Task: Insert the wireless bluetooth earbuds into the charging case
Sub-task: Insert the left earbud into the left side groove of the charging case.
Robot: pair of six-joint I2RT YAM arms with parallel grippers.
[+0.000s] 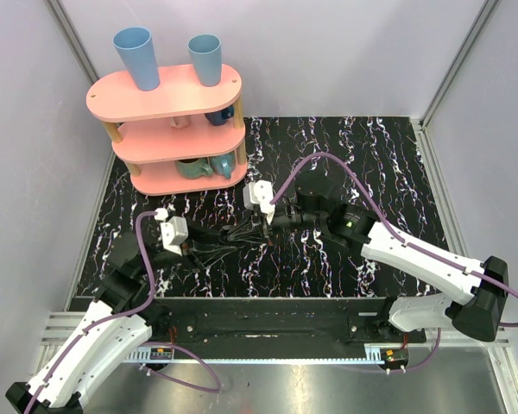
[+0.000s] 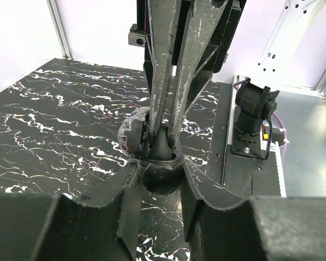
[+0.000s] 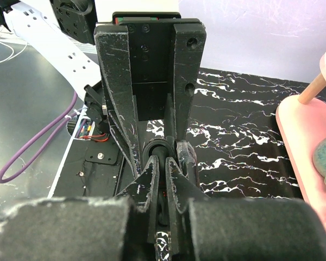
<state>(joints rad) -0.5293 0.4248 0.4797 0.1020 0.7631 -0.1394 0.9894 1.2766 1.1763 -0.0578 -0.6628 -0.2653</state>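
Note:
No white case or white earbuds show; the task's things here look black. A small round black charging case (image 2: pixel 162 182) is open, its glossy lid (image 2: pixel 131 133) tipped to the left. My left gripper (image 2: pixel 160 173) is shut on the case and holds it just above the marbled table. My right gripper (image 2: pixel 163 136) comes down from above, shut on a small dark earbud (image 2: pixel 162 147) whose tip sits in the case's opening. In the right wrist view the right gripper (image 3: pixel 171 164) pinches over the case's rim (image 3: pixel 155 148). In the top view both grippers meet at the table's middle (image 1: pixel 242 235). A second earbud is not visible.
A pink three-tier shelf (image 1: pixel 168 129) with blue cups and mugs stands at the back left. Its edge shows in the right wrist view (image 3: pixel 309 136). The black base rail (image 1: pixel 268 323) runs along the near edge. Enclosure walls stand on three sides.

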